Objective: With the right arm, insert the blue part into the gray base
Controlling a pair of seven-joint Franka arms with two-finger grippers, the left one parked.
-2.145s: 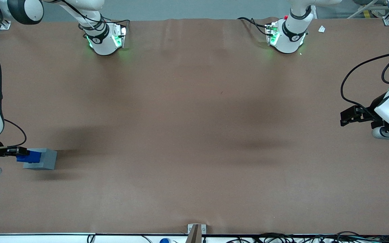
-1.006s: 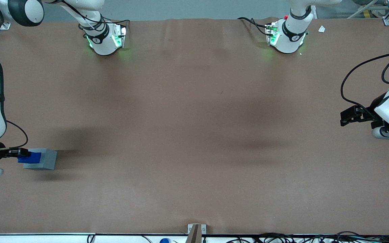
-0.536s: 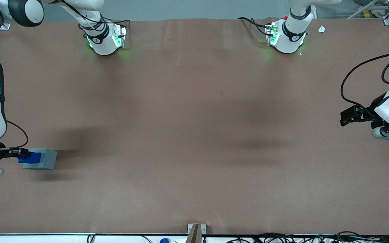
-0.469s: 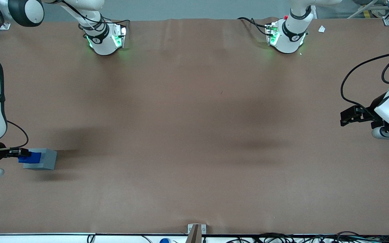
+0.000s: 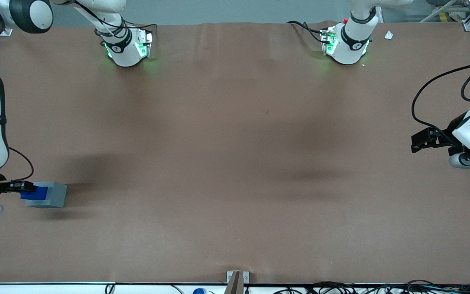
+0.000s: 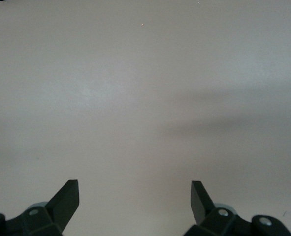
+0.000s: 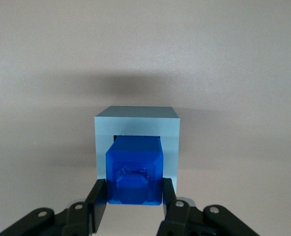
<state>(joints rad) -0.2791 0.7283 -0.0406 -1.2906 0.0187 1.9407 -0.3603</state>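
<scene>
The gray base sits on the brown table toward the working arm's end. The blue part is at the base's top and looks partly sunk into the recess. My right gripper is shut on the blue part. In the right wrist view the two black fingers press the sides of the blue part, whose far end reaches into the square recess of the gray base. The recess's depth below the part is hidden.
The brown table spreads wide toward the parked arm's end. Two white arm bases stand at the back edge. A small metal bracket sits at the front edge, with cables along it.
The gripper with the blue part has moved slightly down; the gray base has shifted a little with it. The blue part shows less above the base.
</scene>
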